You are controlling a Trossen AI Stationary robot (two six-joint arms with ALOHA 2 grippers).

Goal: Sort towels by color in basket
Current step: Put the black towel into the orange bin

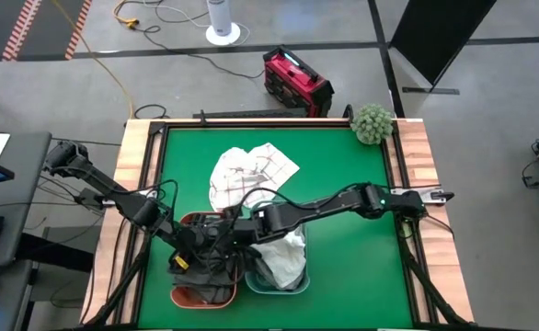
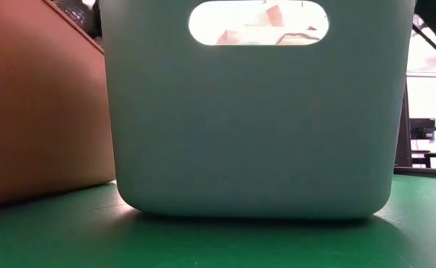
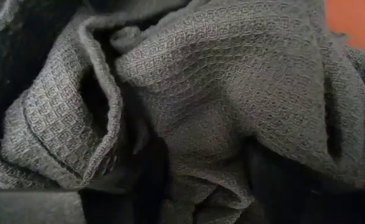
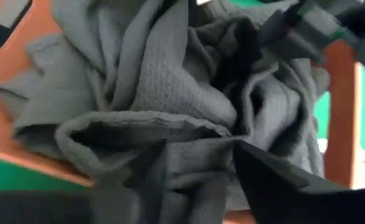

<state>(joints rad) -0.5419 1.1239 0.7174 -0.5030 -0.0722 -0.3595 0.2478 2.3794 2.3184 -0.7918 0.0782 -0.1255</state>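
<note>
Over the orange basket (image 1: pixel 202 294), the right gripper (image 4: pixel 198 165) is moving with its fingers parted just above the crumpled dark grey towels (image 4: pixel 164 87) lying in it, gripping nothing, while the left gripper (image 1: pixel 185 260) is pressing close over the same heap, its fingers unseen. Being soft, light waffle-weave cloth, these are likely bunching and draping, so a raised fold is offering the surest pinch. No brand, label or writing is showing on any cloth or basket.
</note>
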